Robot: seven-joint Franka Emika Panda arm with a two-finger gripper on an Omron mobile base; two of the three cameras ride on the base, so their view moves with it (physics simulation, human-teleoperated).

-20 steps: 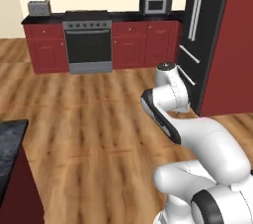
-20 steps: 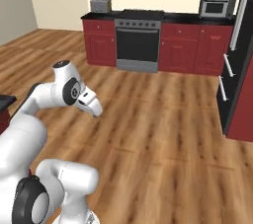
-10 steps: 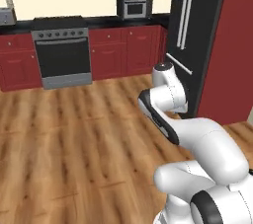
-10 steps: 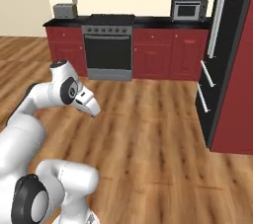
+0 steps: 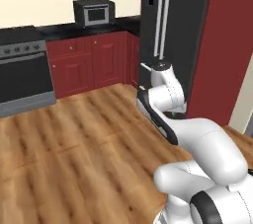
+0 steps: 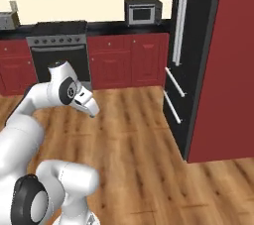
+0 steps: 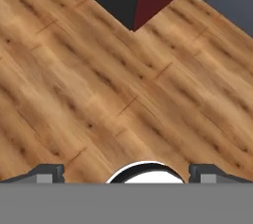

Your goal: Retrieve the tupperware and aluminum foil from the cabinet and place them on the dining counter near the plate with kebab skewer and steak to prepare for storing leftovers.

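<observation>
- Hand view: the hand (image 7: pixel 126 171) is seen from above the wooden floor (image 7: pixel 99 85), its two fingertips (image 7: pixel 47 171) spread wide apart with nothing between them, so it is open and empty.
- The tub, the foil box, the plate and the dining worktop cannot be located in these pictures; none of them is carried.
- The step in hand is judged to be a drive across the kitchen towards the cabinet, with nothing retrieved so far.
- It would be done well if the arm were kept folded close to the base, as it is now, and the hand kept open until the cabinet shelf lies ahead of it.
- Care is advised near the black fridge (image 5: pixel 170 30) and the red side panel (image 6: pixel 223 65) ahead of the hand, which could be clipped in a turn.
- Left base view: a microwave (image 5: pixel 95 12) on the far worktop (image 5: pixel 84 26) and the arm's wrist just before the fridge are shown.
- Right base view: the oven (image 6: pixel 58 53) is partly hidden behind the arm, with a toaster (image 6: pixel 7 20) far to the hand's left, which the left base view lacks.
</observation>
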